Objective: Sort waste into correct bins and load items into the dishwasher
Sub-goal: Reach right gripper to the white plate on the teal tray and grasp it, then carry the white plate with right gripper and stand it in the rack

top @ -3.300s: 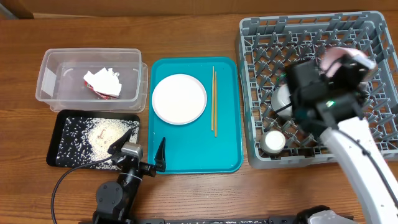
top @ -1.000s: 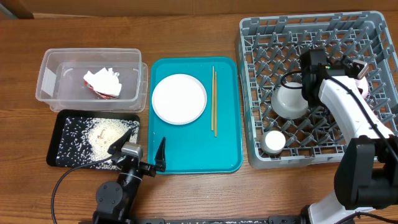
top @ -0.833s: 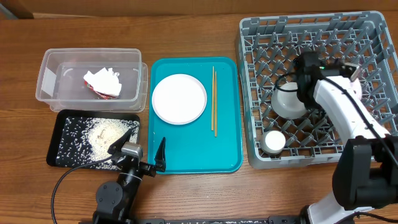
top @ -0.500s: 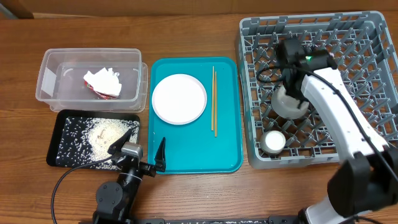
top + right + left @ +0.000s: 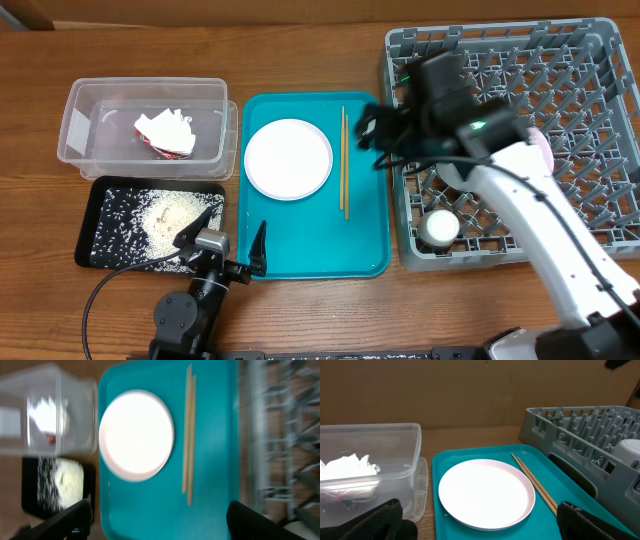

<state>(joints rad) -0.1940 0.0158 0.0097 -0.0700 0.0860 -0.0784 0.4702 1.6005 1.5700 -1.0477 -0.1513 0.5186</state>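
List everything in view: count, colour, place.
serving tray: 1, teal, centre
plate: 1, white, on serving tray
chopsticks: 1 pair, light wood, on serving tray, right of plate
clear tub: 1, clear, back left
paper scraps: clump, white and red, in clear tub
black tray: 1, black, front left
rice: pile, white, in black tray
dish rack: 1, grey, right
cup: 1, white, rack's front-left corner
bowls: 2, white and pink, in rack, mostly behind right arm
left claw: black, open, front edge
right claw: black, open, over serving tray's right edge
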